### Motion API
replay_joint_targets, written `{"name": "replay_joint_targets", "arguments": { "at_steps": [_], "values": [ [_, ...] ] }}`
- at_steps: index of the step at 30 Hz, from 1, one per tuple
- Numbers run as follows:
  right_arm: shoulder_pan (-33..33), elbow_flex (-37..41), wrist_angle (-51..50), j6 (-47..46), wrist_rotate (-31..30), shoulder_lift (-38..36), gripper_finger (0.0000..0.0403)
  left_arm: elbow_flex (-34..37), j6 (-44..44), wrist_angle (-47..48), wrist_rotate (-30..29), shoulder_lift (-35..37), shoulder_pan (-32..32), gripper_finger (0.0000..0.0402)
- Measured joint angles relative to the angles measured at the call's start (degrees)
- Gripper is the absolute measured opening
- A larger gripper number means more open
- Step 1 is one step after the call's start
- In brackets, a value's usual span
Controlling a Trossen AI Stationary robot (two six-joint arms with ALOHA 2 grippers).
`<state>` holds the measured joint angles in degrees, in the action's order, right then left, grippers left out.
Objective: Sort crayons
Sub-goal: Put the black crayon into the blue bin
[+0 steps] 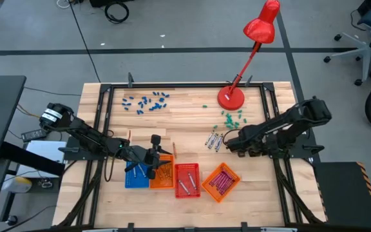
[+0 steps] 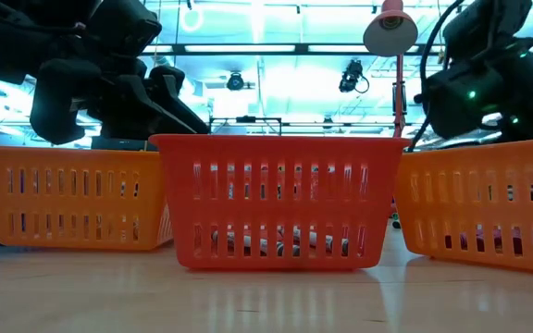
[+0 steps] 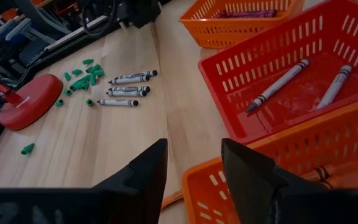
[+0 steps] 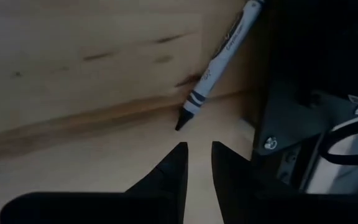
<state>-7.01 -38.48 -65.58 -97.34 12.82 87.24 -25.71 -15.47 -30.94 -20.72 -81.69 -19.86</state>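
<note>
The grey crayons lie loose on the table near the lamp base, and the right gripper sits low just beside one, fingers nearly together with nothing between them. More crayons already lie in the trays: two grey in the red tray, purple ones in the far orange tray. The left gripper hangs over the near orange tray, fingers apart and empty.

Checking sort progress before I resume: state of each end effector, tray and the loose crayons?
Left end effector: open, empty, above near orange tray.
Right end effector: fingers narrowly apart, empty, by a grey crayon on the table.
Red tray: two sorted grey crayons inside.
Far orange tray: holds magenta crayons.
Loose grey crayons: lying flat, unsorted.
</note>
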Motion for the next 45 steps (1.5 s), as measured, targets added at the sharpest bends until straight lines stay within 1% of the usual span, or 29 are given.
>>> {"name": "replay_joint_targets", "arguments": {
  "at_steps": [5, 9, 15, 21, 24, 27, 30, 33, 35, 37, 41, 45],
  "values": [
    [0.79, 0.00, -0.29, 2.17, 1.24, 0.16, 0.0073, 0.00, -0.17, 0.26, -0.01, 0.00, 0.00, 0.0164],
    [2.02, -0.02, -0.38, 2.84, 1.81, 0.69, 0.0053, 0.00, -0.19, 0.44, -0.01, 0.00, 0.00, 0.0164],
    [3.40, 0.00, -0.47, 4.59, 2.30, 4.99, 0.0021, 0.00, -0.17, 0.75, 0.01, 0.00, 0.00, 0.0164],
    [5.18, 0.00, -0.63, 8.91, 1.94, 9.38, 0.0016, 0.00, -0.17, 0.74, 0.00, 0.00, 0.00, 0.0164],
    [6.11, -0.28, 0.35, 11.03, -1.09, 10.27, 0.0017, 0.00, -0.19, 0.72, 0.01, 0.00, 0.00, 0.0164],
    [6.69, -1.45, 0.98, 11.63, -5.48, 9.91, 0.0015, 0.00, -0.21, 0.72, 0.00, 0.00, 0.00, 0.0164],
    [7.16, -3.84, 1.26, 15.12, -10.10, 9.78, 0.0011, 0.00, -0.36, 0.70, -0.01, 0.00, 0.00, 0.0164],
    [6.95, -7.47, 1.44, 23.01, -18.05, 9.78, 0.0009, 0.00, -0.36, 0.69, -0.01, 0.00, 0.00, 0.0164],
    [6.22, -10.57, -0.23, 29.06, -23.29, 9.79, 0.0009, 0.00, -0.34, 0.70, -0.01, 0.00, 0.00, 0.0164],
    [5.74, -13.54, -2.50, 35.44, -26.86, 9.78, 0.0010, 0.00, -0.34, 0.70, -0.01, 0.00, 0.00, 0.0164],
    [6.07, -17.48, -7.79, 39.77, -27.69, 9.78, 0.0018, 0.00, -0.30, 0.70, 0.00, 0.00, 0.00, 0.0164],
    [9.86, -16.60, -9.76, 41.62, -23.99, 9.78, 0.0050, 0.00, -0.08, 0.70, -0.01, 0.00, -0.47, 0.0164]
  ]
}}
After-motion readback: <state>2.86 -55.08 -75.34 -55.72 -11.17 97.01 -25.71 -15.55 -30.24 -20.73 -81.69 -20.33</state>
